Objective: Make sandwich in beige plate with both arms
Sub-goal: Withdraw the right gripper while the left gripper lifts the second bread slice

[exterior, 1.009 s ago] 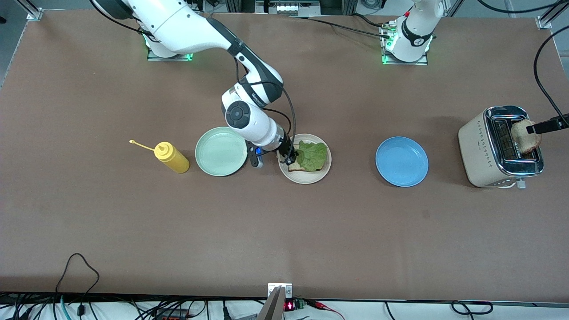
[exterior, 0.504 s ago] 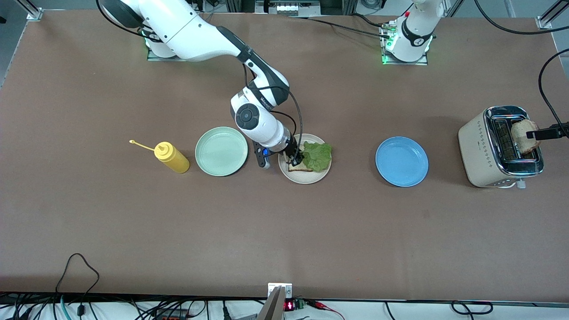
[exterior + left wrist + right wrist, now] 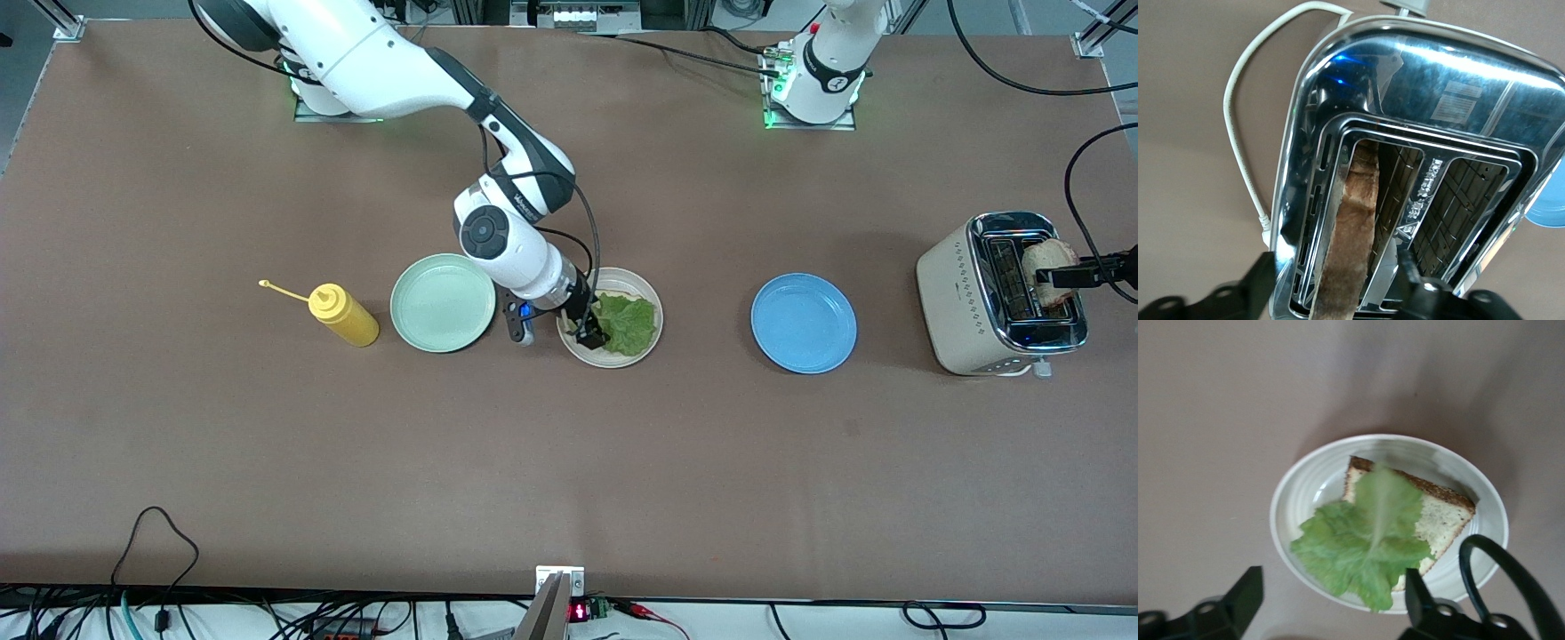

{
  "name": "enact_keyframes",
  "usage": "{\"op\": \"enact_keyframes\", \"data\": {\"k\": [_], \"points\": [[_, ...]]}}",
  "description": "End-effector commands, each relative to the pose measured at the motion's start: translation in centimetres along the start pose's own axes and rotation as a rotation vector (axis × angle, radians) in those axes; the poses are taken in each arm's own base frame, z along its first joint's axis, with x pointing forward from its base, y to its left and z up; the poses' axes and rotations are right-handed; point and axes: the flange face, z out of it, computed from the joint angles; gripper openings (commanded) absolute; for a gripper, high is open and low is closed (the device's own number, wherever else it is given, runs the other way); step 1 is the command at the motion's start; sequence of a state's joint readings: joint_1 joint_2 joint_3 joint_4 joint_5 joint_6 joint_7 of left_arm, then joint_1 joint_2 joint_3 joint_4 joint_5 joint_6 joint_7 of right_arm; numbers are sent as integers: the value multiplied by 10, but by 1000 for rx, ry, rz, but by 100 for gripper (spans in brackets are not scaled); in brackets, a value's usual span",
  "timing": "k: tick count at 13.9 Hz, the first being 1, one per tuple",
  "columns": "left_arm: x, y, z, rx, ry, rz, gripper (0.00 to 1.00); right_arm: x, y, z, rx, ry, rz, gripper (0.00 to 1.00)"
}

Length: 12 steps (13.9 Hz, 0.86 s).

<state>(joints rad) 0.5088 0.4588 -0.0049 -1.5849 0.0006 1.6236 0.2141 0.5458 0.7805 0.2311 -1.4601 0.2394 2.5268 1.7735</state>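
Observation:
The beige plate point(image 3: 613, 360) point(image 3: 1288, 513) sits mid-table with one toast slice point(image 3: 1441, 513) on it. A green lettuce leaf point(image 3: 628, 322) point(image 3: 1368, 537) lies loose over that slice. My right gripper point(image 3: 591, 337) point(image 3: 1331, 600) hovers open just over the plate's edge toward the right arm's end, holding nothing. A second toast slice point(image 3: 1049, 264) point(image 3: 1351, 233) stands in a slot of the toaster point(image 3: 969, 302) point(image 3: 1471, 87). My left gripper point(image 3: 1056, 276) point(image 3: 1338, 280) straddles this slice, open, with a gap on each side.
A mint green plate point(image 3: 443, 302) and a yellow squeeze bottle point(image 3: 343, 316) lie toward the right arm's end. A blue plate point(image 3: 803, 322) sits between the beige plate and the toaster. The toaster's white cord point(image 3: 1238, 153) trails on the table.
My right gripper opened and let go of the lettuce, which now rests on the toast in the beige plate. My left gripper's fingers drew closer round the toaster's slice.

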Motion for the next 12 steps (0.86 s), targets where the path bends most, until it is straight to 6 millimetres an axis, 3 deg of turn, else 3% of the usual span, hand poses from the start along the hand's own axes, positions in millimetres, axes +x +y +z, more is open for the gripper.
{"op": "enact_keyframes", "data": {"k": [1, 2, 5, 7, 9, 10, 12], "points": [[0, 6, -11, 0, -6, 20, 8, 11, -14, -71, -38, 30, -70, 100], [-3, 5, -13, -6, -21, 23, 1, 19, -17, -94, -59, 30, -128, 100], [-5, 6, -14, -7, -30, 26, 1, 49, -18, -168, -131, 45, -304, 100], [-12, 6, -30, -11, -42, 28, 1, 78, -14, -219, -162, 49, -458, 100], [-27, 11, -69, -19, -66, 56, 1, 112, -9, -271, -209, 40, -621, 100], [-42, 20, -98, -38, -81, 94, 1, 137, -5, -298, -234, 30, -678, 100], [-74, 51, -156, -33, -104, 148, 1, 180, 7, -355, -251, 30, -757, 100]]}}
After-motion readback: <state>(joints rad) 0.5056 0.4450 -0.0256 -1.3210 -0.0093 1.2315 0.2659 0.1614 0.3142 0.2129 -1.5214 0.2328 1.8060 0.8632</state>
